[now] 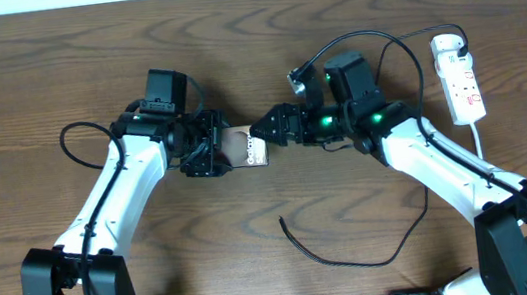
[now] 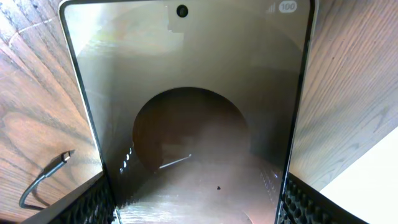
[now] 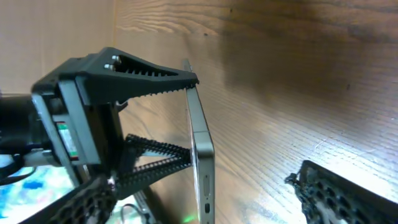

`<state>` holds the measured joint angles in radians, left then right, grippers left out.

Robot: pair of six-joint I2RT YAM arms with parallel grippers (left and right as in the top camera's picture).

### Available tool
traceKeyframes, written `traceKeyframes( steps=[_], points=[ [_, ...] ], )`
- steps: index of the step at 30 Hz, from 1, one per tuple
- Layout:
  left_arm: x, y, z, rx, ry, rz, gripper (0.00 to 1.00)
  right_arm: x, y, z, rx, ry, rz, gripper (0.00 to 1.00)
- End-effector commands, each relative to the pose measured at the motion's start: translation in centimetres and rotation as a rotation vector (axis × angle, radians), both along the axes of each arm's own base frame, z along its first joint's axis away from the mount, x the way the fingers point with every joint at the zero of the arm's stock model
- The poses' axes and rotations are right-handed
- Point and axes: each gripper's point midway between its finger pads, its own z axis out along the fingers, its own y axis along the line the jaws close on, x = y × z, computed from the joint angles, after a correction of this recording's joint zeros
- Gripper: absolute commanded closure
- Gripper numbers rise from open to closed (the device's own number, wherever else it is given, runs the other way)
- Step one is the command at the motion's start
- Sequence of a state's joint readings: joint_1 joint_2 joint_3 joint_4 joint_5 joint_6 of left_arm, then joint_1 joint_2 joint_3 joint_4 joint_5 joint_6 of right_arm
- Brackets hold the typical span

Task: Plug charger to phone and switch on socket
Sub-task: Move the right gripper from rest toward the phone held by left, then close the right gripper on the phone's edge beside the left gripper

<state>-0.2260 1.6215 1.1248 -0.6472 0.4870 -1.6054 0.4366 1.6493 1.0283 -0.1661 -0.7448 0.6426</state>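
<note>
Left gripper: clamped on phone, fingers on its two long edges, at 9 o'clock of it. Right gripper: jaws apart, holding nothing, at 3 o'clock of phone, just beside its free end. Table: brown wood. Socket: flat on table at 2 o'clock of phone, well apart. Phone: mid-table in overhead view. Charger: loose on table at 5 o'clock of phone, tip free, not in phone.
</note>
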Motion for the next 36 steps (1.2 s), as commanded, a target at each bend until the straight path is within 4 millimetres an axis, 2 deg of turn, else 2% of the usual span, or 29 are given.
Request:
traceKeyframes(
  steps=[1,7,11,15,20,36],
  points=[
    [0.9,-0.6,2.1,-0.024,-0.047,0.016,0.93,0.2,0.6,-0.4,-0.035,-0.019,-0.008,0.17],
    [0.7,-1.2,2.4,-0.066,-0.026,0.020,0.93,-0.1,1.1,-0.5,-0.047,-0.040,0.012,0.40],
    [0.6,-1.4,2.5,-0.078,-0.024,0.018,0.93,-0.4,1.3,-0.5,-0.048,-0.045,0.022,0.49],
    [0.4,-1.9,2.8,-0.118,-0.007,0.016,0.93,-0.4,1.6,-0.9,-0.066,-0.050,0.017,0.50],
    [0.3,-2.1,2.9,-0.131,0.000,0.017,0.93,-0.7,2.0,-1.2,-0.082,-0.056,0.022,0.57],
    [-0.1,-2.9,3.2,-0.154,0.009,-0.005,0.93,-0.6,2.1,-1.4,-0.094,-0.060,0.016,0.60]
  ],
)
